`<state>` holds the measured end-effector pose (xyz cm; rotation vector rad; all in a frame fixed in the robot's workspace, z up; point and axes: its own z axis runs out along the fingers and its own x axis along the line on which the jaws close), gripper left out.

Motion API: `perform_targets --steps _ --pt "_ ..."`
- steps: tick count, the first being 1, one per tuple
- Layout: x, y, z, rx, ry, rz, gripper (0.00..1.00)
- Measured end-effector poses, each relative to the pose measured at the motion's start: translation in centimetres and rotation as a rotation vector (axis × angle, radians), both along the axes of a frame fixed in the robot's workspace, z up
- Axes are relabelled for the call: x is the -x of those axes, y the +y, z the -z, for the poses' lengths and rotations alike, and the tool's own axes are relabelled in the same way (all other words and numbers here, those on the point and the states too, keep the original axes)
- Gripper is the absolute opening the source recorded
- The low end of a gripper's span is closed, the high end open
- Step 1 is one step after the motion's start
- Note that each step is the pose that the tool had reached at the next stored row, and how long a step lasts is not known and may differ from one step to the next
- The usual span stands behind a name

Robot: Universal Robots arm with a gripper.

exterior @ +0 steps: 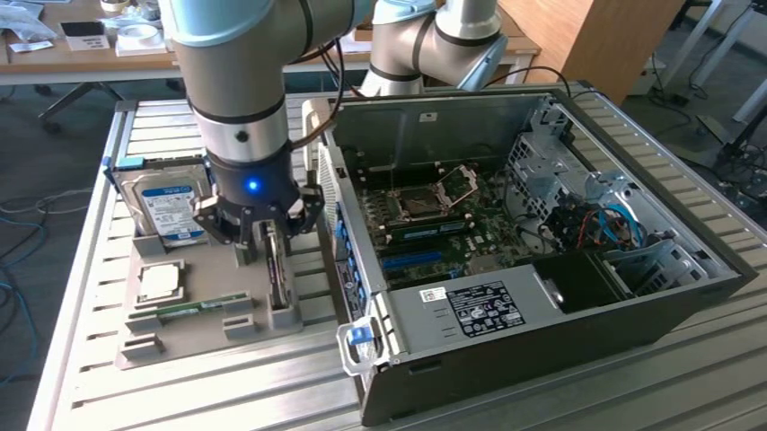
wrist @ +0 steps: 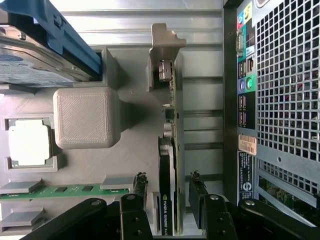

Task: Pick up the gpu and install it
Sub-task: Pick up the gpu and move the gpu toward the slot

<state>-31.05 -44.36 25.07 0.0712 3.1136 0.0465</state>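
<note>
We see our gripper (wrist: 167,180) with fingers (wrist: 139,189) apart, straddling the upright graphics card (wrist: 166,160) labelled NVIDIA in the gray tray (wrist: 131,107), beside the computer case (wrist: 285,90).

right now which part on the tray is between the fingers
The gpu, standing on edge between the open fingers; the hard drive, cpu and memory stick sit off to one side.

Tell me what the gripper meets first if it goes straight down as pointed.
Probably the gpu: the gripper has open fingers straddling it, standing on edge in the gray holder. Fingertips might reach the holder first; depth is unclear.
</note>
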Motion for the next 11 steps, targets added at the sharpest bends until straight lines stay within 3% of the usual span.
perform_targets --steps 11 --pt "0.03 0.26 0.63 -0.0015 0.0000 0.000 0.47"
